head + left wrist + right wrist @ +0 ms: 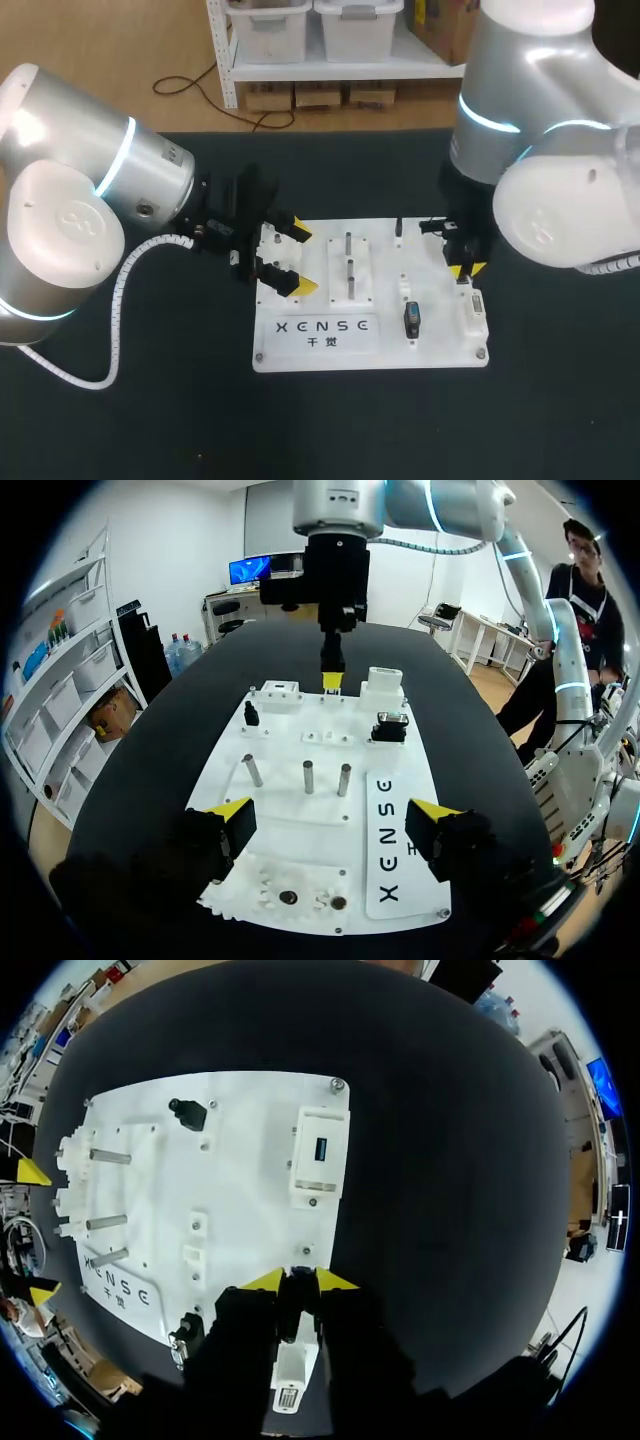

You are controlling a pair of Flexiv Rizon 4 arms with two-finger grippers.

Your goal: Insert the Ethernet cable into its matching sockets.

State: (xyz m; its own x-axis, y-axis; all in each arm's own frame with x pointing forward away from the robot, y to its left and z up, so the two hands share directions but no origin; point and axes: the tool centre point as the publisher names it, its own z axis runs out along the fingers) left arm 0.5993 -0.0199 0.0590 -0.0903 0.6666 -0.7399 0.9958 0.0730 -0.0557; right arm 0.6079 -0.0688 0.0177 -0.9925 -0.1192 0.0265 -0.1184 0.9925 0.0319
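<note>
At the white board's (430,345) right edge the right gripper (466,268), fingers narrow, hangs by the socket block (473,312), the left gripper (298,258) wide at its left edge; the black Ethernet cable shows between the right fingers, so squaring its plug seems next.

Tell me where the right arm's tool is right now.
In the head view, the right tool sits over the white board's right edge, just beyond the white socket block.
</note>
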